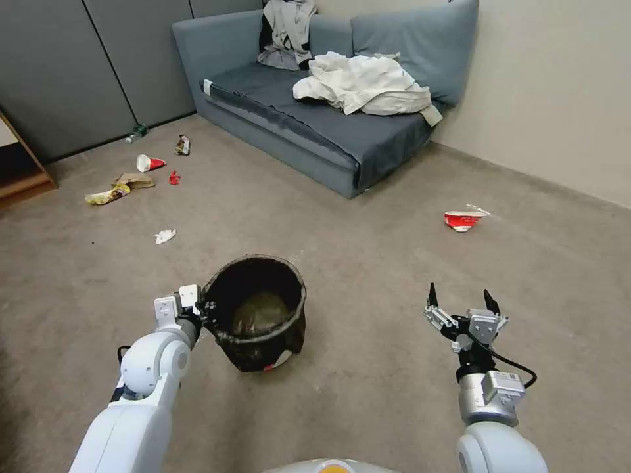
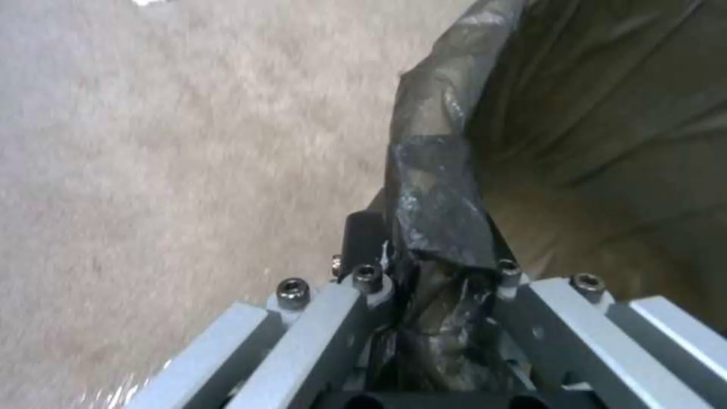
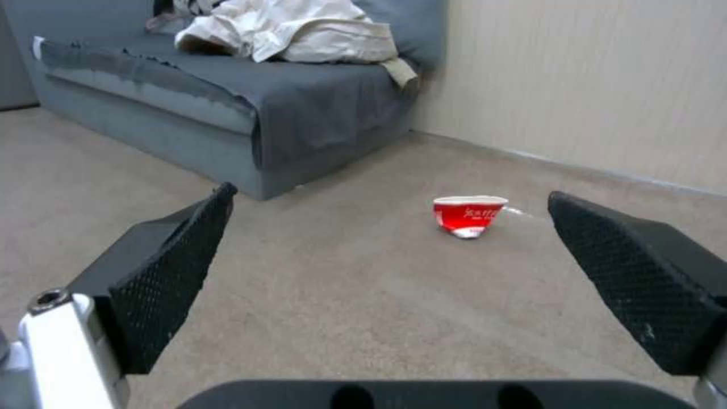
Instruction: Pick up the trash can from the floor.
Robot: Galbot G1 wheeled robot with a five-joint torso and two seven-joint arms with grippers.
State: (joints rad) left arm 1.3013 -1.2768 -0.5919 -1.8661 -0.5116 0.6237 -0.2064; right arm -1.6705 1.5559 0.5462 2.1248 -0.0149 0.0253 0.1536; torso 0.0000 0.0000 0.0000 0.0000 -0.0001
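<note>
- The left gripper is clamped on the near-left rim of the trash can; in the left wrist view its fingers pinch a fold of the dark bag liner draped over the rim.
- The trash can hangs tilted from that grip, its mouth open toward the head camera and a small white-and-red patch showing at the low near side; whether the base touches the floor cannot be told.
- Inside the can, the crinkled bag forms a pale brownish hollow at the bottom.
- The right gripper is held well to the right of the can, above the carpet, its two black fingers spread wide with nothing between them.
- In the right wrist view, those textured pads frame a crushed red-and-white cup lying on the floor near the wall, well apart from the gripper.
- Behind, a grey sofa stands against the wall with pale crumpled cloth heaped on its seat.
- To the far left, scattered litter lies on the carpet: another red-and-white cup, wrappers and a white scrap.
</note>
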